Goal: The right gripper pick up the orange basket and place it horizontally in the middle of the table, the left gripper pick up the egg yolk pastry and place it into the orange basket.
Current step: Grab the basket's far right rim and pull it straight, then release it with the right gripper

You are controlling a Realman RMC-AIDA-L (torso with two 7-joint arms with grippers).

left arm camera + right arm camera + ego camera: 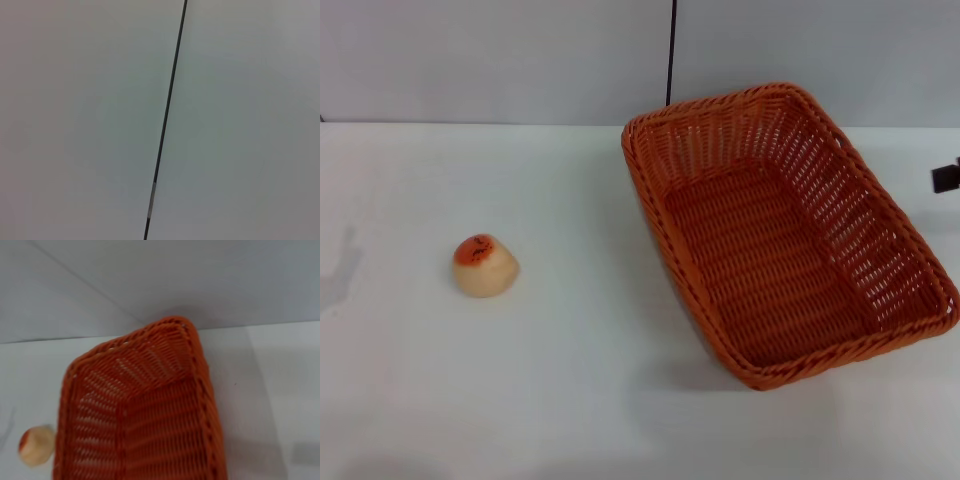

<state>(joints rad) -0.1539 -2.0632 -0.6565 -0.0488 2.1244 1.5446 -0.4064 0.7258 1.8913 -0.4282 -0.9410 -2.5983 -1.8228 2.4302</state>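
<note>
Only a dark sliver of the right gripper [946, 177] is seen just beside the far right rim of the orange basket [780, 235]; whether its fingers are apart cannot be told. Skewed on the table [570, 390], the basket is judged not yet repositioned; left of it, well apart, lies the egg yolk pastry [484, 266]

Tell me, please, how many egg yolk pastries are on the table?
1. The egg yolk pastry sits alone on the table, toward the robot's left, apart from the orange basket. The basket shows nothing inside.
</note>
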